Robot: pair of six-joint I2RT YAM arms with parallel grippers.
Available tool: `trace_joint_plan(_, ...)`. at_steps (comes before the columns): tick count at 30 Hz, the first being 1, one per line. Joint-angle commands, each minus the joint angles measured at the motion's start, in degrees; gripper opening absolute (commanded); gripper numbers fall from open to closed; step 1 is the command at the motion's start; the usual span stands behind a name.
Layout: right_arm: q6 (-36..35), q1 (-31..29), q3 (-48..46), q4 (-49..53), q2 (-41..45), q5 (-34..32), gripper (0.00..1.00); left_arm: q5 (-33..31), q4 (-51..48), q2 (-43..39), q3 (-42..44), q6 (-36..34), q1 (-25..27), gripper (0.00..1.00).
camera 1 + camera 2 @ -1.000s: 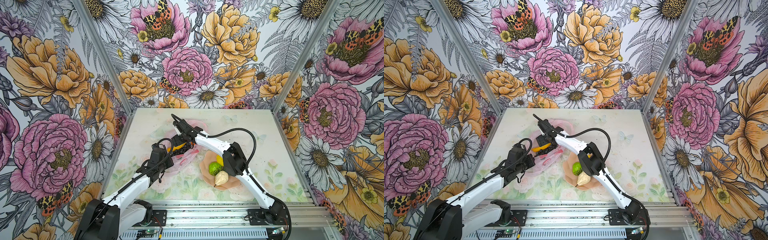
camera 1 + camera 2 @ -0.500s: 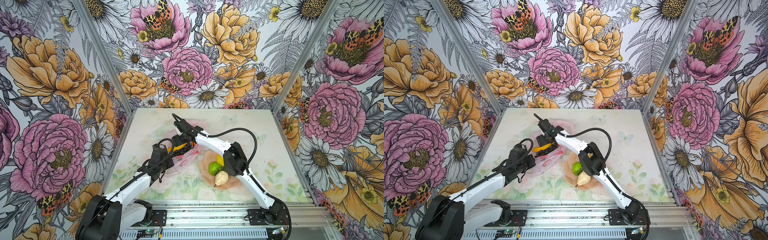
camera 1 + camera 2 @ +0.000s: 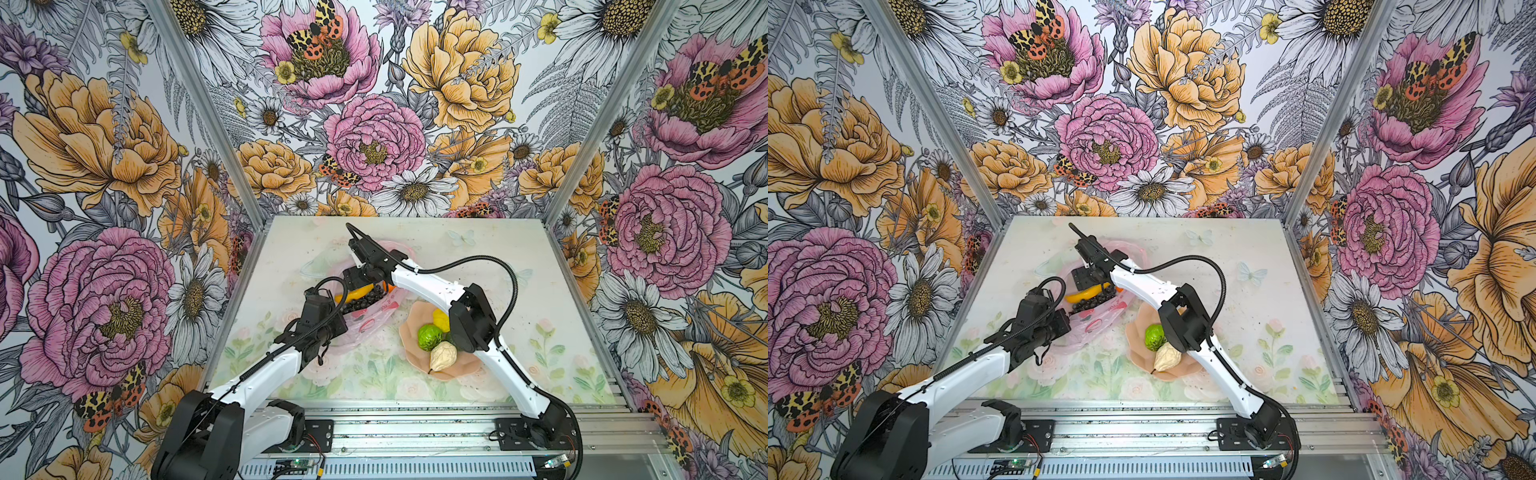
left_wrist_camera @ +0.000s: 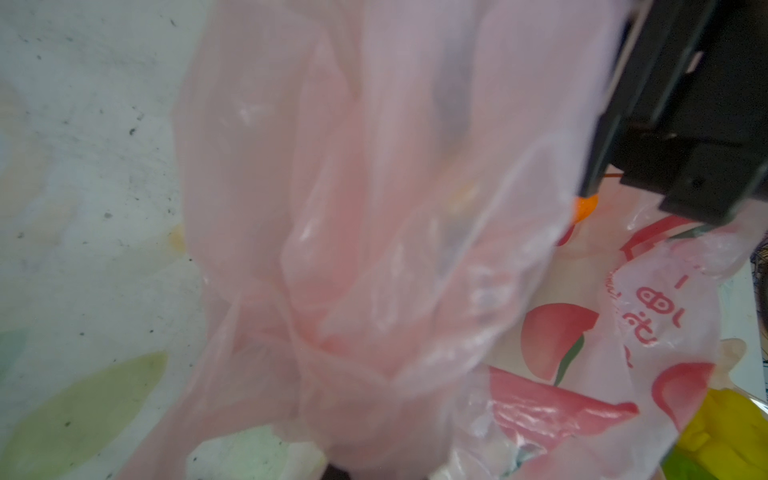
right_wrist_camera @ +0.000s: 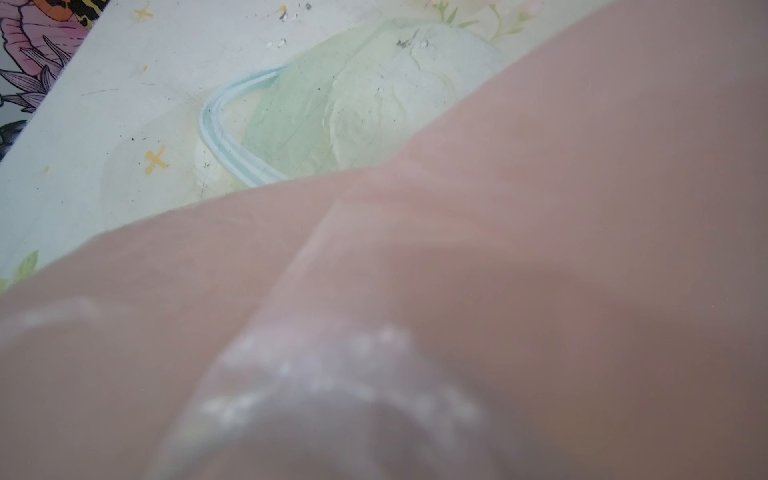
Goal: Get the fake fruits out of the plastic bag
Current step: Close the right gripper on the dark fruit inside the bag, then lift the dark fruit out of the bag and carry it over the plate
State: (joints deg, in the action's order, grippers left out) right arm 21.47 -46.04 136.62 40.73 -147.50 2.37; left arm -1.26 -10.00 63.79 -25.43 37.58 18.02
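Your pose unchanged since before, left claw (image 3: 337, 327) clenched on plastic bag (image 3: 374, 316), right claw (image 3: 355, 282) stretched inside it, banana (image 3: 351, 296) beneath, grasp unclear.

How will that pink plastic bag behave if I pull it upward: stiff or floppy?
Likely floppy: the plastic bag looks thin, creased and translucent. Probably very light, so the banana and grape bunch in it would drag it down and might spill out.

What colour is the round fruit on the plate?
The round fruit is lime green, clearest in both top views.
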Motion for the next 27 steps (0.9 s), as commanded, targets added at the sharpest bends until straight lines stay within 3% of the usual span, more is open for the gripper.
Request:
trace_joint_plan(1,1.3,0.3,0.1,-1.1,5.8,-1.0,0.71,1.6,2.6,0.8,-1.1,1.0,-1.2,0.00)
trace_joint_plan(15,2.2,0.3,-17.6,-4.9,19.5,-2.1,0.69,2.4,5.5,6.0,-4.6,1.3,-1.9,0.00)
trace_joint_plan(27,0.6,0.1,-41.6,-6.8,40.0,-4.7,0.68,2.4,5.3,6.6,-4.8,0.7,-2.5,0.00)
